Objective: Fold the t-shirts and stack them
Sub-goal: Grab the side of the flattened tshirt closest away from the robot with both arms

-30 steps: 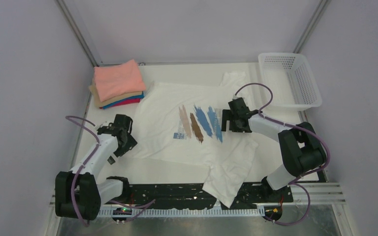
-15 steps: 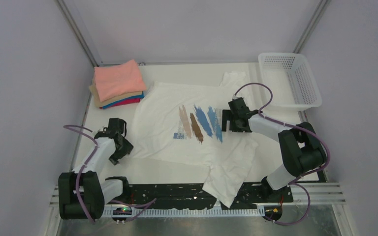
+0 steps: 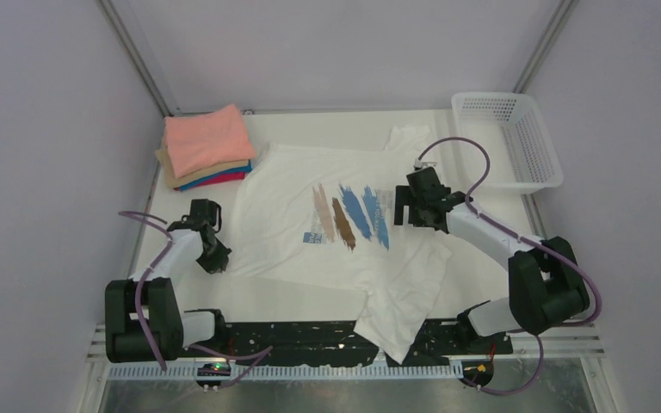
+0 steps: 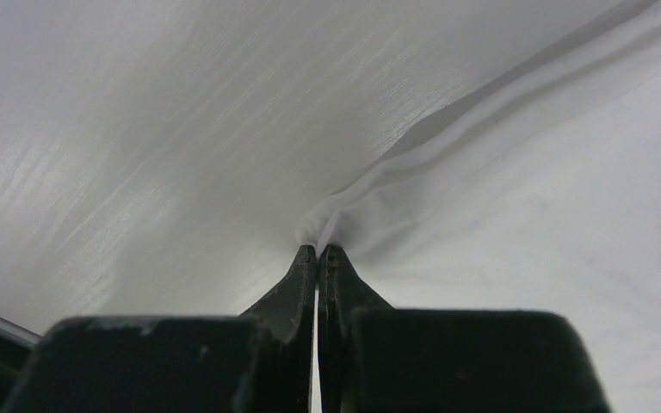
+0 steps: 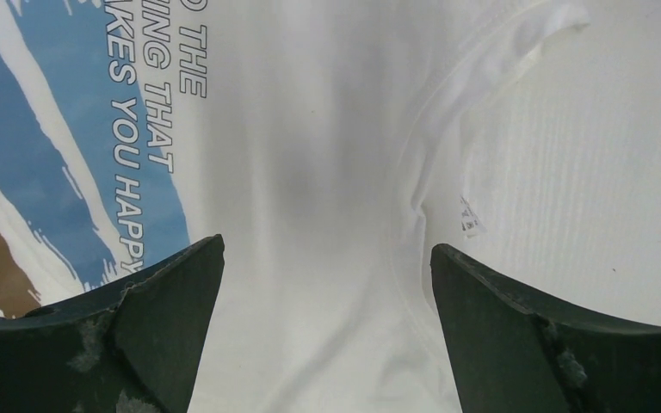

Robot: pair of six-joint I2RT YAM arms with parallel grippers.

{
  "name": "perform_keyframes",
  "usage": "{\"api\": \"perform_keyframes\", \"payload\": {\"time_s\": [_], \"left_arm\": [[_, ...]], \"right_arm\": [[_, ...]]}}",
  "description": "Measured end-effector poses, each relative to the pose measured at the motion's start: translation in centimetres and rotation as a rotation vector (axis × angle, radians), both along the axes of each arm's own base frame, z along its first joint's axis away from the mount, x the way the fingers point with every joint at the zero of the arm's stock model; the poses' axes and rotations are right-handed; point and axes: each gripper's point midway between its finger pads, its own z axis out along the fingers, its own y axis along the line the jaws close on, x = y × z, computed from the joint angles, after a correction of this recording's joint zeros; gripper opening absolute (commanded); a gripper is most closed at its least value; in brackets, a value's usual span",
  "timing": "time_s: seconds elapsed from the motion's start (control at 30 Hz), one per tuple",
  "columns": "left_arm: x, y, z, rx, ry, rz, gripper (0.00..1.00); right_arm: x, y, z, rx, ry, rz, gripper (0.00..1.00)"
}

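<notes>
Shirt position: the white t-shirt (image 3: pixel 344 254) lies spread print-up in the middle of the desk (image 3: pixel 327 125). One sleeve points to the far side, and the other drapes over the near edge.
Finished pile: the folded stack (image 3: pixel 206 142) sits in the far left corner, salmon-pink on top, right beside the spread shirt.
Left end effector (image 4: pixel 318 249): clenched on the shirt's left edge, which I take to be the hem. A small pucker of cloth is pinched right at the tips.
Right end effector (image 5: pixel 327 249): released, with the jaws standing wide above the chest near the neckline seam and nothing between them.
Handling: I judge the cloth to be light, limp and thin. It will sag and wrinkle from any single pinch, and the hanging sleeve may drag.
Where I'd take hold: at seamed edges such as the hem, shoulder or collar band, because the doubled fabric gives the tips more to bite on.
Writing: beside the blue stroke of the print (image 5: pixel 43 138) I can read partial lines, "THE", "ING THAT" and "AKES YOU HAPP".
Tag (image 5: pixel 467 215): a small label shows by the collar seam, but its text is too small to read.
Basket (image 3: pixel 497 96): it stands at the far right, apart from the shirt.
</notes>
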Motion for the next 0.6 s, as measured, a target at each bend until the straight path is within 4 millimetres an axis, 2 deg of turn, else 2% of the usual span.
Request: {"api": "perform_keyframes", "payload": {"time_s": [0.13, 0.2, 0.27, 0.33, 0.4, 0.6], "left_arm": [[0.0, 0.0, 0.1, 0.001, -0.010, 0.003, 0.00], [0.0, 0.0, 0.1, 0.001, -0.021, 0.006, 0.00], [-0.1, 0.0, 0.2, 0.001, -0.031, 0.009, 0.00], [-0.2, 0.1, 0.3, 0.003, -0.038, 0.010, 0.00], [-0.3, 0.1, 0.3, 0.005, -0.045, 0.010, 0.00], [-0.4, 0.1, 0.6, 0.006, -0.069, 0.011, 0.00]], "right_arm": [[-1.3, 0.6, 2.7, -0.034, -0.025, 0.049, 0.97], [-2.7, 2.6, 3.9, -0.052, -0.027, 0.126, 0.98], [-5.0, 5.5, 4.3, -0.064, -0.013, 0.242, 0.99], [-8.4, 8.1, 3.8, -0.066, 0.032, 0.367, 0.96], [-12.1, 9.5, 3.0, -0.045, 0.087, 0.473, 0.91], [-23.0, 9.9, 1.1, 0.029, 0.312, 0.740, 0.75]]}}
